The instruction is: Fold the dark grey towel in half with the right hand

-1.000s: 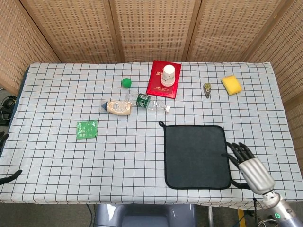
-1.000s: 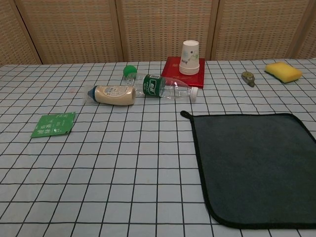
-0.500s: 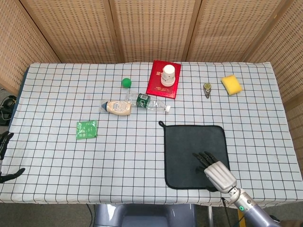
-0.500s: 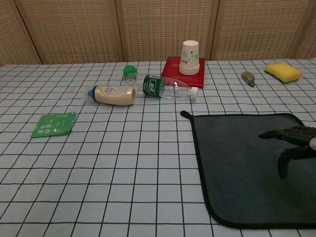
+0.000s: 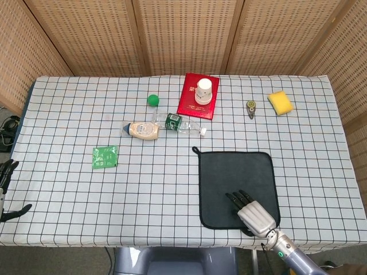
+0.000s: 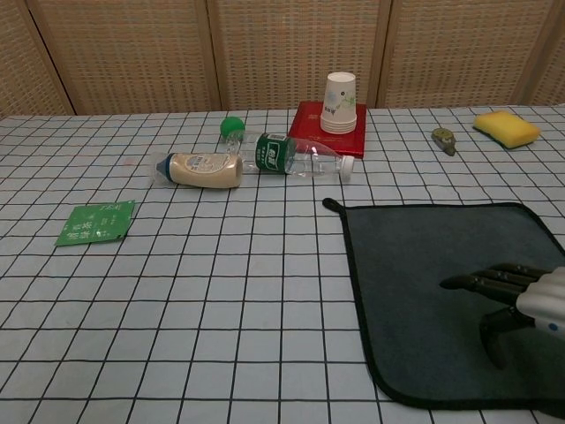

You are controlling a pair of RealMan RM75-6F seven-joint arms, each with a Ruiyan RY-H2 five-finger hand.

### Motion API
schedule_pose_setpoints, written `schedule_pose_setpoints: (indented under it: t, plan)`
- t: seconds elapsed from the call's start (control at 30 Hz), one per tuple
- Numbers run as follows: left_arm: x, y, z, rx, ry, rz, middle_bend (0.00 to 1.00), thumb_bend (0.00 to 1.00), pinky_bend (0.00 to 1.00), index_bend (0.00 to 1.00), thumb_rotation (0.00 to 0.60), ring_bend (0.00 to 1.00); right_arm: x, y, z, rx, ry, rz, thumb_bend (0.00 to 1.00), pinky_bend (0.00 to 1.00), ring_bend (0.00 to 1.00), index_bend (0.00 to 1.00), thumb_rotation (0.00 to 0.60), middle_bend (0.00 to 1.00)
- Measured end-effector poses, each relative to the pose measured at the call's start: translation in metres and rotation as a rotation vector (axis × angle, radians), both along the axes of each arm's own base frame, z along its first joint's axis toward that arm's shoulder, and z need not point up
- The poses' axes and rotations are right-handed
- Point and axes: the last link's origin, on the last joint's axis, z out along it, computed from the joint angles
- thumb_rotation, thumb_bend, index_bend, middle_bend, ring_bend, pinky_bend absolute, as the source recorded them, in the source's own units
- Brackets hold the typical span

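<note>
The dark grey towel [image 5: 236,177] [image 6: 441,265] lies flat and unfolded on the checked tablecloth, a small loop at its far left corner. My right hand [image 5: 252,215] [image 6: 516,296] hovers over the towel's near right part, fingers [image 6: 468,283] stretched out and apart, pointing left, thumb hanging down; it holds nothing. Whether it touches the cloth I cannot tell. My left hand [image 5: 4,189] shows only as dark fingers at the left edge of the head view, off the table.
Beyond the towel lie a clear bottle [image 5: 180,124], a beige bottle [image 5: 142,130], a green ball [image 5: 152,99], and a red book [image 5: 198,95] with paper cups [image 6: 340,102]. A yellow sponge [image 5: 280,102], a small object [image 5: 250,106] and a green packet [image 5: 105,156] sit further off.
My right hand came in from the towel's right side, moved left over the towel, then drew back toward its near edge and lower. The towel has not moved.
</note>
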Motion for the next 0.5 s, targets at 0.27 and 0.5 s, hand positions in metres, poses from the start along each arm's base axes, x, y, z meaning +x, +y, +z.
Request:
schedule_pose_setpoints:
  t: [0.27,0.5]
  plan:
    - [0.000,0.000,0.001,0.005,-0.005,0.000,0.00,0.00,0.00,0.00,0.600,0.00,-0.006,0.001,-0.006,-0.001,0.025,0.007,0.42,0.00,0.00,0.52,0.600,0.00]
    - [0.000,0.000,0.001,0.002,-0.004,-0.001,0.00,0.00,0.00,0.00,0.600,0.00,-0.012,0.002,-0.008,-0.005,0.033,0.015,0.42,0.00,0.00,0.52,0.600,0.00]
